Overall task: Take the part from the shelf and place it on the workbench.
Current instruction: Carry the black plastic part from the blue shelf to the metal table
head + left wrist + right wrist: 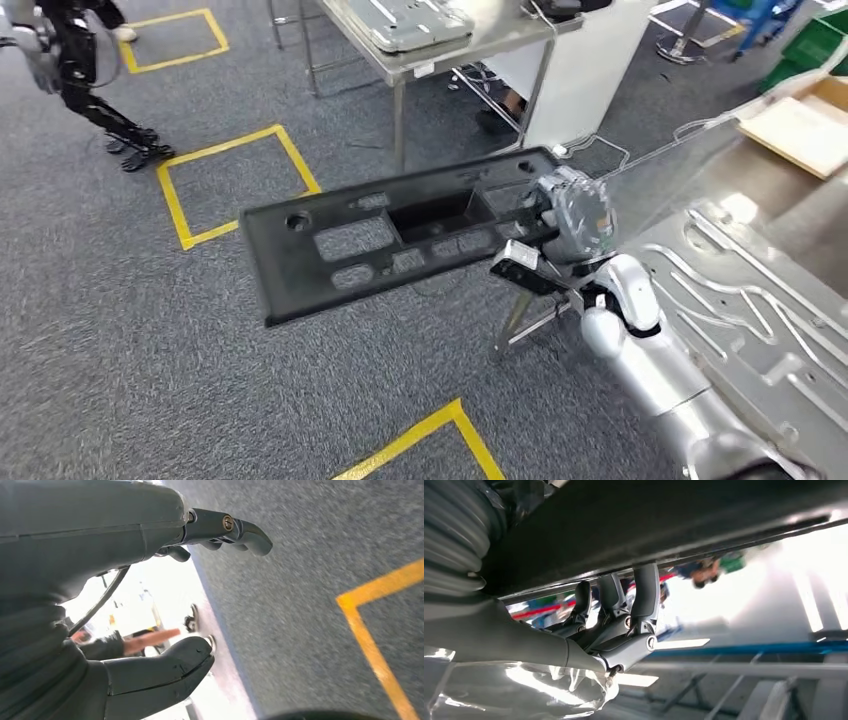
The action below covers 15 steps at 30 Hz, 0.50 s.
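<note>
The part [400,235] is a long black plastic panel with several cut-outs. It hangs level above the grey carpet, just left of the workbench [745,180]. My right hand [570,215] grips its right end at the bench corner. In the right wrist view the dark fingers [644,590] hook over the edge of the part [674,520]. In the left wrist view my left hand [100,535] hangs over the carpet, its thumb [165,672] and fingers [240,527] apart and holding nothing.
A stamped metal sheet [750,300] covers much of the workbench, with a cardboard box [805,125] at its far end. A steel table [450,50] with a grey tray [420,22] stands behind. Yellow floor squares [235,185] and another robot's legs [95,70] lie to the left.
</note>
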### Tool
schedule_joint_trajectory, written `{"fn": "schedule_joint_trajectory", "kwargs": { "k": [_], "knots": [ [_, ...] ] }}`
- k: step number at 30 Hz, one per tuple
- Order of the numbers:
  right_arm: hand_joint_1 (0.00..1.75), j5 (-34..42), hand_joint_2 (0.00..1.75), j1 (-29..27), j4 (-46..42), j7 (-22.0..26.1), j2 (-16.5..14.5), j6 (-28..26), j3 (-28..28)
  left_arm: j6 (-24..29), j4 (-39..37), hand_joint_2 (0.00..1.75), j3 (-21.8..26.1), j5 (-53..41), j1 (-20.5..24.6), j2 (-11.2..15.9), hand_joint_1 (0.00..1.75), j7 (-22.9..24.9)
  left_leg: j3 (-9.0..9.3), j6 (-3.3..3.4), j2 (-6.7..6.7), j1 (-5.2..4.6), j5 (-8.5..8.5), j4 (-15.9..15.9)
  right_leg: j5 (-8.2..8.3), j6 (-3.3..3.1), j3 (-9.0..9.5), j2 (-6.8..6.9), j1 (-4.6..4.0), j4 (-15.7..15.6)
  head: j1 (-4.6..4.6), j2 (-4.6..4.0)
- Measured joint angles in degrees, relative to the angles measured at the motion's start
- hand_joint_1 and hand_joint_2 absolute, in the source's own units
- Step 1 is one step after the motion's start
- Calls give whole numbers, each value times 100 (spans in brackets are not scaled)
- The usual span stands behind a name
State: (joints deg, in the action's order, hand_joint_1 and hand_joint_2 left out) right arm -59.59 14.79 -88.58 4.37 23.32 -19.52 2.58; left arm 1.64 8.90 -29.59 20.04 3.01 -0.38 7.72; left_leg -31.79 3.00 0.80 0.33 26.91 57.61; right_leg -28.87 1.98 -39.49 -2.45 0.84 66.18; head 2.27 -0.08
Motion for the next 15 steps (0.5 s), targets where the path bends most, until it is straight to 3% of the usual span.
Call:
{"fn": "schedule_joint_trajectory", "kwargs": {
  "k": [2, 3, 4, 5, 7, 8, 9, 11, 13, 15],
  "knots": [
    [175, 55, 175, 6, 5, 5, 41, 26, -72, 4, 0, 175, 0, 3, -25, 2, 0, 31, -4, 11, -161, -18, 9, -1, -269, 28, -328, 182, 8, 675, 3, 1],
    [175, 74, 175, 3, 7, 10, 55, 38, -95, 7, 0, 175, -1, 3, -29, 2, 0, 41, -4, 11, -240, -23, 18, 1, -273, 38, -387, 209, 15, 804, 2, 1],
    [175, 84, 175, 3, 9, 15, 71, 47, -114, 8, 0, 175, -1, 5, -25, 1, 0, 46, -1, 7, -315, -25, 28, 5, -178, 43, -333, 231, 18, 715, 3, 1],
    [175, 87, 175, 7, 9, 21, 89, 53, -133, 8, 0, 175, -1, 9, -18, -3, 0, 49, 5, -1, -388, -25, 43, 13, -4, 43, -160, 278, 17, 408, 3, 1],
    [175, 89, 175, 33, 5, 28, 131, 60, -168, 8, 0, 175, -1, 22, -2, -10, 0, 46, 24, -42, -517, -38, 83, 39, 272, 15, 258, 510, -11, -372, 3, 0],
    [175, 90, 175, 47, 3, 31, 150, 62, -182, 8, 0, 175, 0, 30, 4, -13, 0, 41, 35, -70, -569, -51, 102, 49, 338, -15, 389, 596, -34, -621, 2, 0],
    [175, 92, 175, 59, 3, 28, 171, 64, -195, 8, 0, 175, 0, 36, 11, -13, 0, 35, 46, -98, -619, -63, 117, 51, 342, -47, 434, 636, -57, -722, 2, 0],
    [175, 97, 175, 61, 4, 23, 222, 67, -231, 8, 0, 175, 0, 44, 28, -15, 0, 27, 79, -153, -718, -74, 142, 43, 353, -109, 428, 519, -65, -724, 2, 0],
    [175, 99, 175, 63, 4, 20, 270, 67, -294, 8, 0, 175, -1, 48, 38, -16, 0, 24, 55, -215, -595, -58, 258, 170, 375, -176, 450, 400, -32, -765, 1, -1],
    [175, 111, 175, 73, 3, 19, 291, 66, -344, 8, 0, 175, -1, 51, 30, -17, 0, 21, -197, -255, -289, -33, 571, 721, 392, -235, 465, 285, -12, -790, 0, 1]
  ]
}}
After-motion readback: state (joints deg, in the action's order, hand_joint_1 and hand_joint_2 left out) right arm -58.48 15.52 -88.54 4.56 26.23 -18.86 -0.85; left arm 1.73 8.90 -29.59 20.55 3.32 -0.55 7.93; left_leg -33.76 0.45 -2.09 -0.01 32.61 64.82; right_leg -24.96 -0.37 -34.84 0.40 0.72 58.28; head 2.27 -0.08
